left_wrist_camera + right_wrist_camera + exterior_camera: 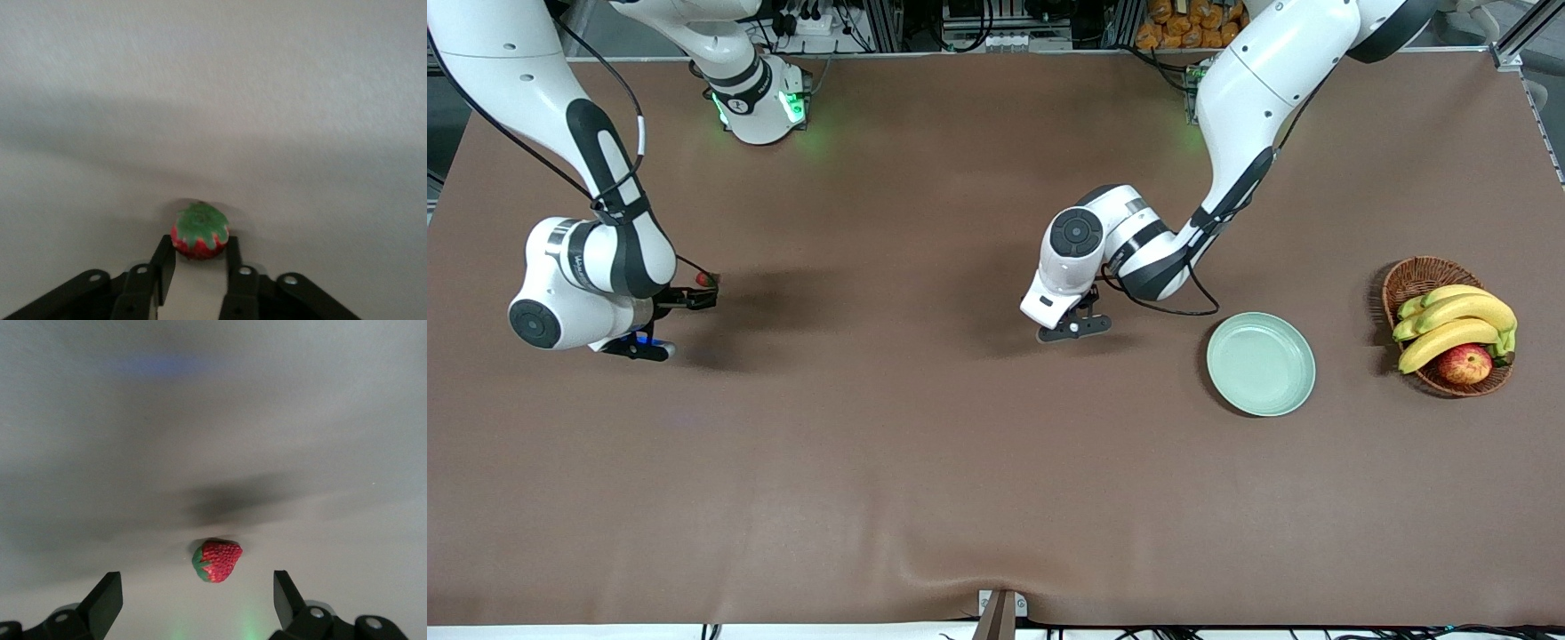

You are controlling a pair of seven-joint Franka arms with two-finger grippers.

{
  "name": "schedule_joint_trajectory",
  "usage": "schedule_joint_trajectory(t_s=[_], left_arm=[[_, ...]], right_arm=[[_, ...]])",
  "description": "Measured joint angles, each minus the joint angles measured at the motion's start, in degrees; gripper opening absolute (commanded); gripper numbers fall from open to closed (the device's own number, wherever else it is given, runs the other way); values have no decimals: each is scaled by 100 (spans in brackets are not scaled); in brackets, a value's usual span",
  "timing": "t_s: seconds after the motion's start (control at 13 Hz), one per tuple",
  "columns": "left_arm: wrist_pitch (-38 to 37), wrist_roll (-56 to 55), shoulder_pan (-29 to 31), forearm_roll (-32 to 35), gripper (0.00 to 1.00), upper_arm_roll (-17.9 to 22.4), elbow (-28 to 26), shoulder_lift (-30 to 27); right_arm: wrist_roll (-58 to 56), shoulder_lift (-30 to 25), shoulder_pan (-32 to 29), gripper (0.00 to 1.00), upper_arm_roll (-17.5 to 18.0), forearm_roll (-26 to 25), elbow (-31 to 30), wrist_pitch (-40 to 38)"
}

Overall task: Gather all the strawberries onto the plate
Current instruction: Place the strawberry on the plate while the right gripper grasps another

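From the front view, my left end effector [1074, 327] is low over the worktop [925, 462], just beside the plate [1261, 364] toward the right arm's end. The plate is bare, so I judge no berry is delivered yet. My right end effector [680, 311] is well away from the plate, near the right arm's end of the worktop, with a speck of red, one strawberry [707, 279], by its fingers. A wicker basket [1423, 276] of bananas [1458, 322] and an apple [1464, 364] sits past the plate toward the left arm's end.

The left wrist view shows what the front hides: my left end effector [198, 257] is clenched on a strawberry [199, 232], leafy top up, pinched at its sides so it can be carried.

The right wrist view shows my right end effector [198, 597] released, fingers spread wide, with a strawberry [217, 561] lying on its side on the worktop below and beyond their tips, still to be reached down to. I see no third berry.
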Motion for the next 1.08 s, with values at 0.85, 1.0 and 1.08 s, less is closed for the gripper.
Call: schedule_joint_trajectory(t_s=[0.85,1.0,1.08], left_arm=[[-1002,2244,2054,532,0,-498,260,-588],[-1461,2927,2705,532,0,-819,227,-702],[-1595,3245,2978,532,0,-906,195,-726]], right_arm=[[-172,296,-2,42,-93,-10,-332,371],[-179,297,-2,39,-94,-11,-331,284],[-181,297,-2,34,-95,-11,-331,253]])
